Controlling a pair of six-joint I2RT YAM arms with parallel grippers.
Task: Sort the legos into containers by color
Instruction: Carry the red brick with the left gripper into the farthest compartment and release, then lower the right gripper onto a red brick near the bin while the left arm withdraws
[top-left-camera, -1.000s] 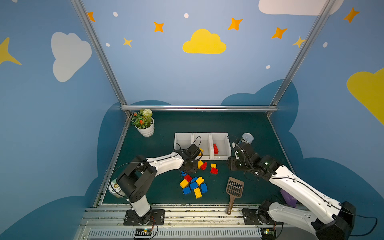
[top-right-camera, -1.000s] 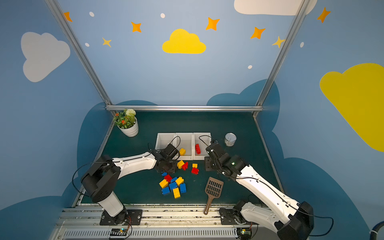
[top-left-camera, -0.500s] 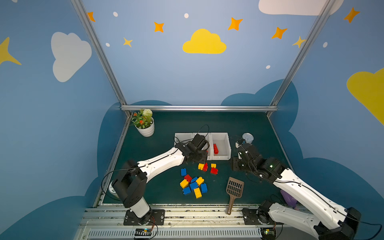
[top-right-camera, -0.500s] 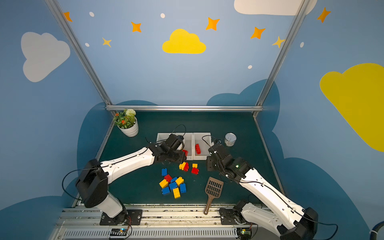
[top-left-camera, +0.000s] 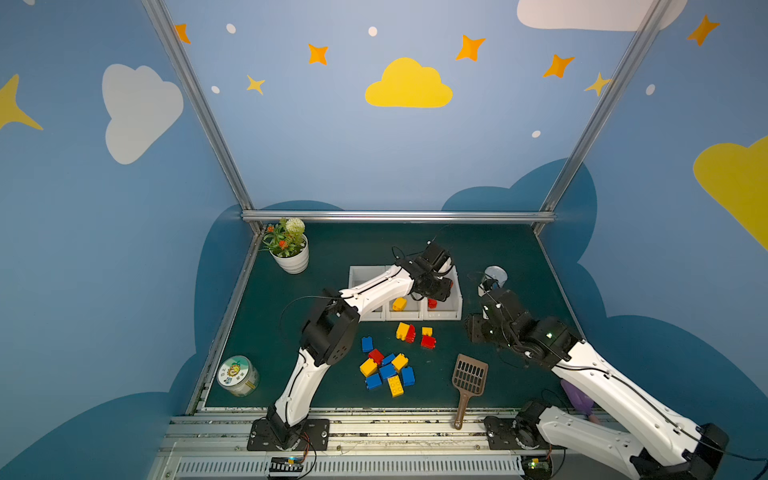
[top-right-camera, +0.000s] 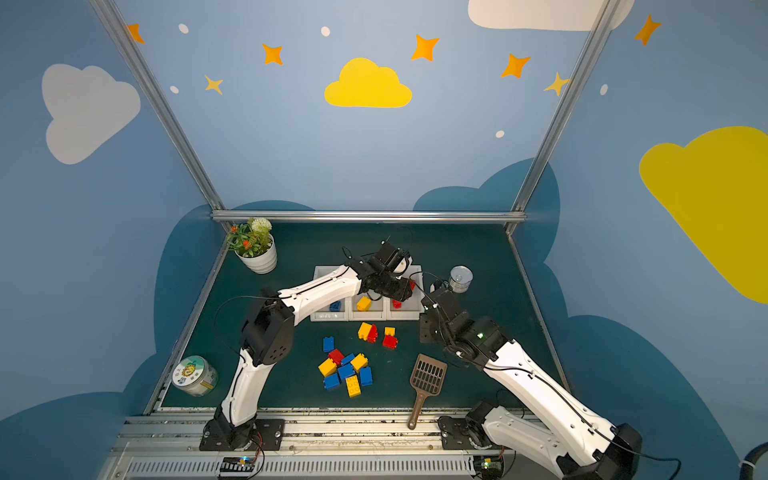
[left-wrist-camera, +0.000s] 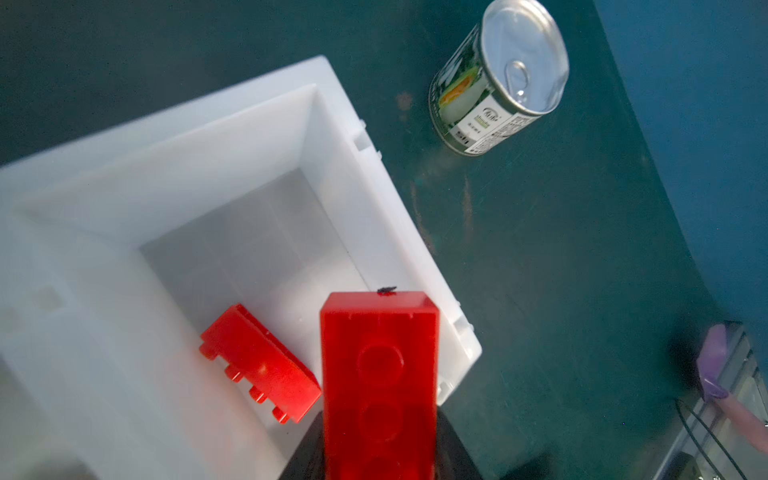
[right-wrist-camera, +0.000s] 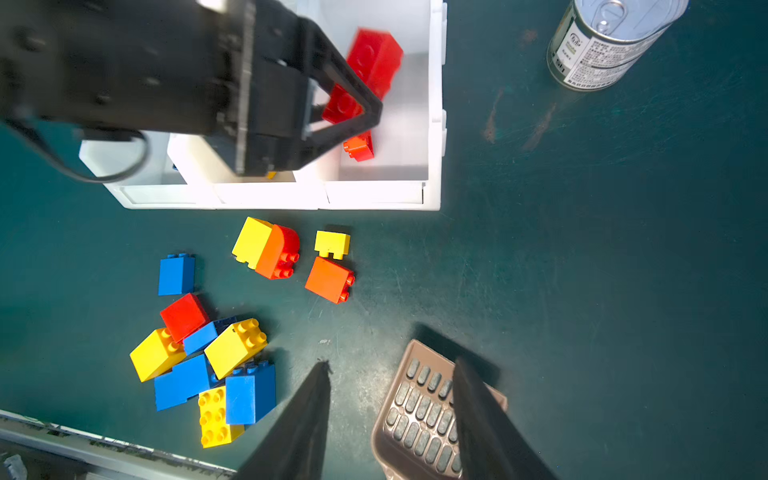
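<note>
Sorting cell: the left gripper hangs over the right-hand compartment of a white plastic three-part bin. A long red studded plastic brick sits between its fingers; they clamp it. A second red brick lies inside. The right gripper, jaws apart and empty, hovers above the scuffed dark green tabletop near loose glossy red, yellow and blue bricks. Clouds and stars dot the blue walls.
</note>
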